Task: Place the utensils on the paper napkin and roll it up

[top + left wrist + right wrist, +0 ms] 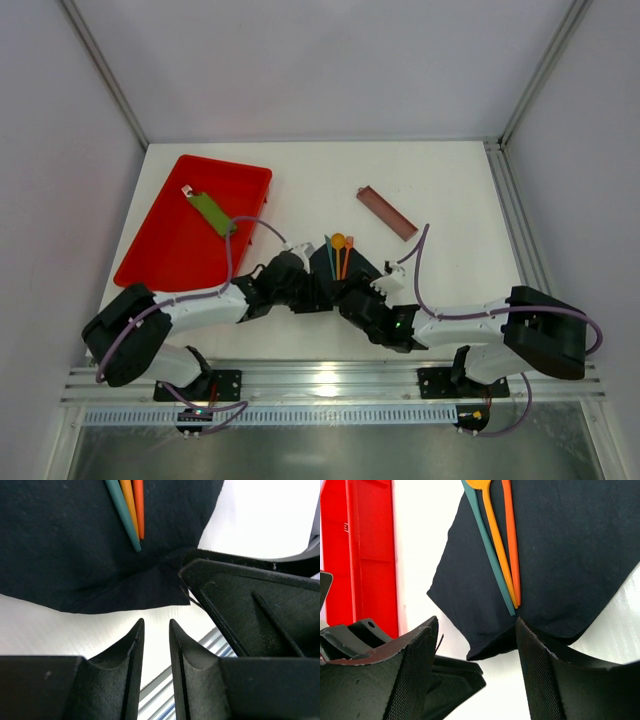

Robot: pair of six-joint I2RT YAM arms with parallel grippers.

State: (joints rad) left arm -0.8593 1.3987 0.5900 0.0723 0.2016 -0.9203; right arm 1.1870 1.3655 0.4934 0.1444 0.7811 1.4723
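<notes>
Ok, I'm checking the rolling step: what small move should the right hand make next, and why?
Probably lower the right hand and close it on the napkin's near corner to start the roll. The utensils already lie together on the napkin, and that corner shows between the hand's open fingers.
</notes>
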